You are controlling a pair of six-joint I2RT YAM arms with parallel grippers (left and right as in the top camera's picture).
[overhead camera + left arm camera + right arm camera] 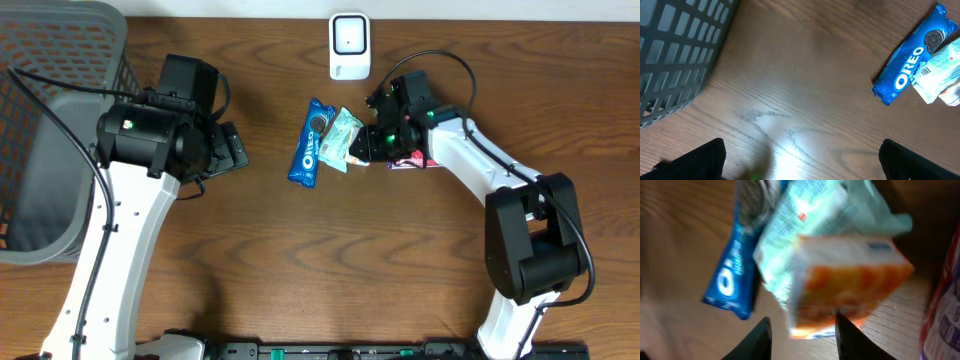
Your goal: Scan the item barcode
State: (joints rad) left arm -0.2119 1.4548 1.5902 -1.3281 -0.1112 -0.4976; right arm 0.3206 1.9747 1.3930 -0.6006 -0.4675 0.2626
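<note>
Small orange box [850, 280], near the middle of the table [280, 260], lying partly on a pale green packet [810, 225] beside a blue biscuit pack [310, 142]. The box is probably light, stiff cardboard with smooth faces, best taken across its two narrow sides, leaving the barcode face free. Its near end sits between the fingers of the right gripper [801, 330], which stand apart. Blur hides whether they press on it. The left gripper [800, 165], fingers spread wide and empty, hangs over bare wood near the basket [60, 60] at the left edge. The scanner [350, 45] stands at the far edge.
</note>
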